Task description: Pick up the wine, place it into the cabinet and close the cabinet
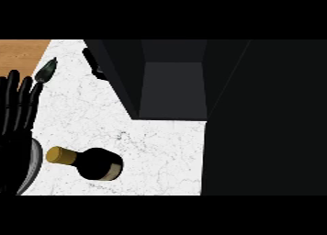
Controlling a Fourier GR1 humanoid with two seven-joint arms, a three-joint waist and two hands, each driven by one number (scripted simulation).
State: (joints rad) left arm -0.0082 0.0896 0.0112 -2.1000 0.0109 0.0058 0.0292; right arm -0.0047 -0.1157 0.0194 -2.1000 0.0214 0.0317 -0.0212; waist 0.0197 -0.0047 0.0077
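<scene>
The white marble counter (153, 142) with fine grey veins carries a dark glass wine bottle with a gold-capped neck (92, 163), standing near its front edge. A small dark green pointed object (45, 69) lies toward the back left corner, well apart from the bottle. An open dark cabinet (170, 82) occupies the counter's rear.

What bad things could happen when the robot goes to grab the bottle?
The dark wine bottle with the gold-capped neck stands apart from the left black robot hand, which rests open at the left edge; a clumsy reach might tip it over on the white marble counter. The open dark cabinet looks narrow, so the bottle could bump its door going in. The right robot hand isn't visible.
</scene>
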